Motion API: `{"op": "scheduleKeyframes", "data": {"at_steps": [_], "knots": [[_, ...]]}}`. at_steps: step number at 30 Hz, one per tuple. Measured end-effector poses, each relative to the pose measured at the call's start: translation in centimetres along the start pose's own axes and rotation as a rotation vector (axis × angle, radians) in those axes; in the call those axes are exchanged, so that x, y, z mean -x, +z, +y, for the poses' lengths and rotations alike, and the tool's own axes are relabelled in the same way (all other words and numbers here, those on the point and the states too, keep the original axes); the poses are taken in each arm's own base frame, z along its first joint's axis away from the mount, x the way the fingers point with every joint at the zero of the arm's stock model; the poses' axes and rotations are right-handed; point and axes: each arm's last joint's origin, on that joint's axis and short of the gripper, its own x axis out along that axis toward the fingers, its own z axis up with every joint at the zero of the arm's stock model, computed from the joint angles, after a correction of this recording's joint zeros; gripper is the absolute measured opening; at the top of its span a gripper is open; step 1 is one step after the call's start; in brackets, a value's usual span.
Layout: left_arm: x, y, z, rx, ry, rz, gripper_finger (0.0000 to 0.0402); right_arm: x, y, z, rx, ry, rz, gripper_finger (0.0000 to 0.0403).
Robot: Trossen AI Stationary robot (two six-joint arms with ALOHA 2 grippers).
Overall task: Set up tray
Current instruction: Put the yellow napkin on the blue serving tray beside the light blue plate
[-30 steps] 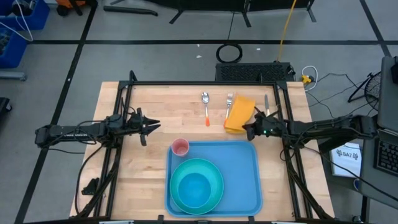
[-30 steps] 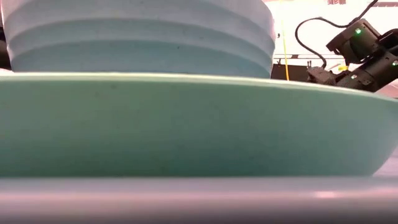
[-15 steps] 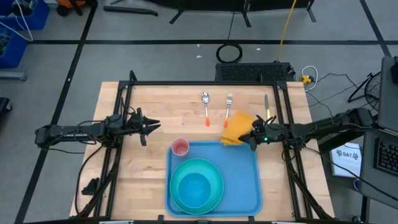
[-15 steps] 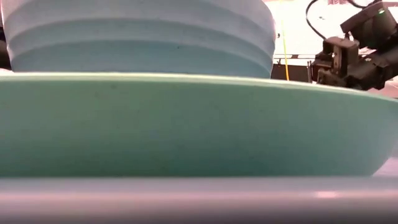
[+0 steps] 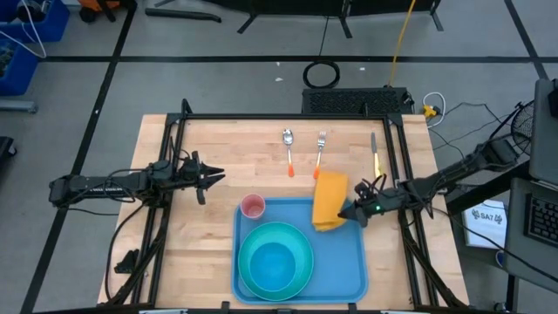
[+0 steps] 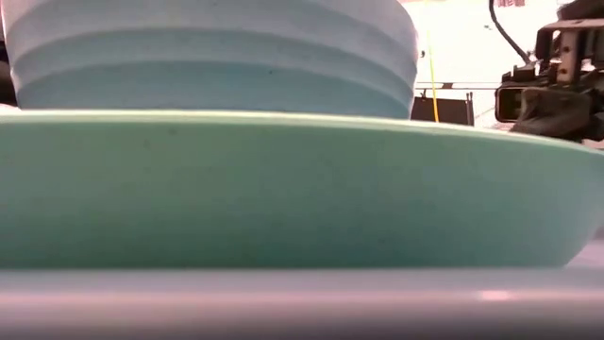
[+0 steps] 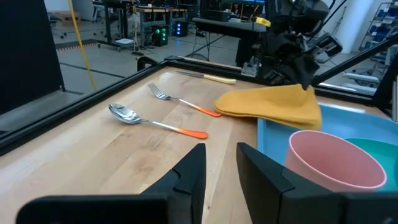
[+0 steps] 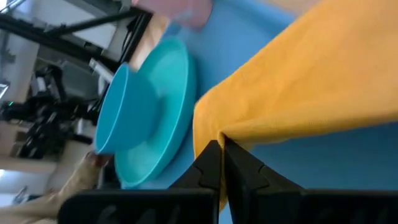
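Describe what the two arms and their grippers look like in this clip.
Both arms are dark, near-black jointed links with thin black cables running alongside them. The left gripper ends in two slim dark fingers, blocky and matte up close. The right gripper is the same dark build, with a small green light glowing just behind it on the wrist. No printed markings are legible on either arm.

Robotics lab or workshop, not a home. Wooden counter (image 5: 235, 166) boxed in a black metal frame (image 5: 288, 117), standing on grey floor (image 5: 218, 78) marked with dark tape lines. Loose cables: yellow cord (image 5: 401, 35), black coil (image 5: 321, 73). Blue bin (image 5: 39, 22) at the room's edge. Left wrist view: beyond the counter, more benches and racks of equipment (image 7: 149, 28) with green indicator lights, open concrete floor.
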Motion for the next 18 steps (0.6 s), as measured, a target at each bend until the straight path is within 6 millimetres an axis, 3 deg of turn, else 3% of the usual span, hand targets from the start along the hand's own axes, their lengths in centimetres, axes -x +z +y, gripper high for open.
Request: {"op": "scheduleKeyframes", "data": {"at_steps": [5,18], "knots": [[0.0,0.0,0.0,0.0,0.0,0.0,0.0093,0.2,-1.2,0.8,0.0,0.013,0.031,0.0],[0.0,0.0,0.0,0.0,0.0,0.0,0.0093,0.2,-3.0,5.9,0.128,-0.108,0.095,0.0]]}}
